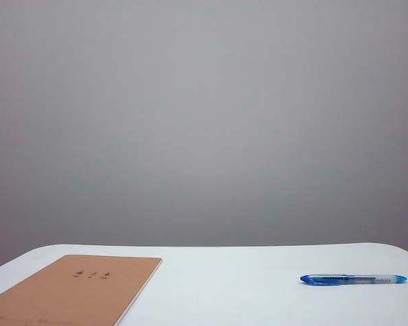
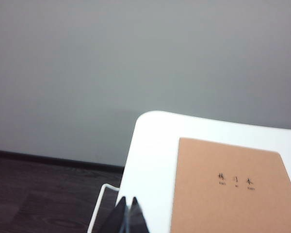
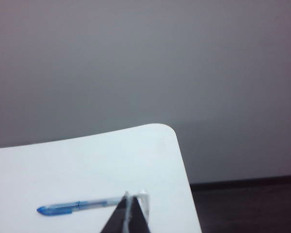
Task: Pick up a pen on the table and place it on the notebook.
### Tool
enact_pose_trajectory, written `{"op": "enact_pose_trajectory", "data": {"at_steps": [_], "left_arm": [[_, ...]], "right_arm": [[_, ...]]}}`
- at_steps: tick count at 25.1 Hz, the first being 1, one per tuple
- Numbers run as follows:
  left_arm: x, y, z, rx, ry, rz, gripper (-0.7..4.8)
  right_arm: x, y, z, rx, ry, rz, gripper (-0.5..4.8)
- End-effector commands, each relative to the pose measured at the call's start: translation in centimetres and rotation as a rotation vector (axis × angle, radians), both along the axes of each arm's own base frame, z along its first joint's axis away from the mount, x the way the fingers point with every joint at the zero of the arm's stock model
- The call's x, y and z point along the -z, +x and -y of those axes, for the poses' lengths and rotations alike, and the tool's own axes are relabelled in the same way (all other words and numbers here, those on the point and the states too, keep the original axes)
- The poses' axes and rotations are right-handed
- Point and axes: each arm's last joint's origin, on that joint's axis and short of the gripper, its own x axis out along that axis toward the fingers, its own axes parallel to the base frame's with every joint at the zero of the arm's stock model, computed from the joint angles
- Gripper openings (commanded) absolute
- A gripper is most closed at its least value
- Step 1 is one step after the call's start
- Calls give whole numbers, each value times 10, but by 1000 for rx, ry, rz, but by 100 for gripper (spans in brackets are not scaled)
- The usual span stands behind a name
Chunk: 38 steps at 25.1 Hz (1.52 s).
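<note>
Notebook [image 1: 71,291]: thin, flat, tan-brown kraft cover with a row of small dark printed marks near its far edge and a white page edge along its right side. It lies flat on the table [image 1: 224,285] at about 8 o'clock in the exterior view, cut off by the lower-left edge of the picture. Nothing rests on its cover. The left wrist view shows the same cover [image 2: 233,189] and marks, set in from a rounded table corner [image 2: 150,145].

Pen [image 1: 353,279]: slim, translucent blue plastic, darker blue at its left end, clear pale barrel, light blue tip at the right. It lies flat on the table at about 4 o'clock in the exterior view, lengthwise across the picture, well apart from the notebook.

Table: wide, plain white, rounded corners. It holds only the notebook and the pen.

Left gripper [image 2: 127,218]: seen only in its wrist view, dark fingers pressed together, holding nothing, over the table edge just beside the notebook's near corner.

Right gripper [image 3: 127,216]: seen only in its wrist view, dark fingers closed, holding nothing. The pen [image 3: 80,207] lies behind the fingertips, its tip end hidden by them; they are not touching it.
</note>
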Motion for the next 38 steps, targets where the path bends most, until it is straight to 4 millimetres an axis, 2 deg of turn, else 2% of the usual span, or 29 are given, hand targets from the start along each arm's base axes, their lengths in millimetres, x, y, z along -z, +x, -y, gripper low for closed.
{"op": "enact_pose_trajectory", "data": {"at_steps": [1, 4, 6, 9, 12, 15, 18, 20, 24, 26, 27, 28, 30, 32, 35, 38], "left_arm": [[0, 0, 1, 40, -35, -10, -6], [0, 0, 6, 191, -40, -13, -6], [0, 0, 6, 219, -32, -12, -6], [0, 0, 6, 202, -29, -6, -6], [-3, 0, 4, 142, -110, 25, -5], [-12, 0, 5, 163, -163, 81, -5], [-32, -4, 5, 178, -218, 124, -5], [-43, -4, 6, 189, -274, 116, -5], [-59, 14, 11, 290, -232, 17, -6], [-68, 24, 13, 336, -210, -31, -5], [-80, 38, 17, 402, -195, -96, -6], [-86, 43, 18, 432, -188, -122, -6], [-112, 66, 22, 500, -101, -195, -6], [-137, 88, 25, 536, 35, -218, -6], [-155, 103, 27, 594, 170, -223, -6], [-169, 120, 31, 690, 196, -261, -6]], "right_arm": [[7, 0, 0, 1, -2, -54, -1], [8, 0, 0, 1, -4, -66, -1], [8, 0, 0, 1, -4, -66, -1], [8, 0, 0, -4, -3, -66, -1], [6, 0, 0, -7, 0, -49, -1], [2, 0, 0, -6, 40, -1, -1], [-11, 0, 0, -4, 106, 101, -2], [-29, -3, 0, -5, 114, 179, -2], [-75, -3, 3, 66, 91, 262, -3], [-87, 4, 2, 70, 89, 253, -3], [-102, 16, 1, 48, 83, 219, -3], [-108, 22, 0, 29, 80, 202, -3], [-133, 49, -4, -71, 63, 136, -3], [-152, 81, -8, -175, -66, 82, -2], [-163, 117, -12, -327, -141, -4, -2], [-169, 169, -9, -454, -122, -166, -1]]}}
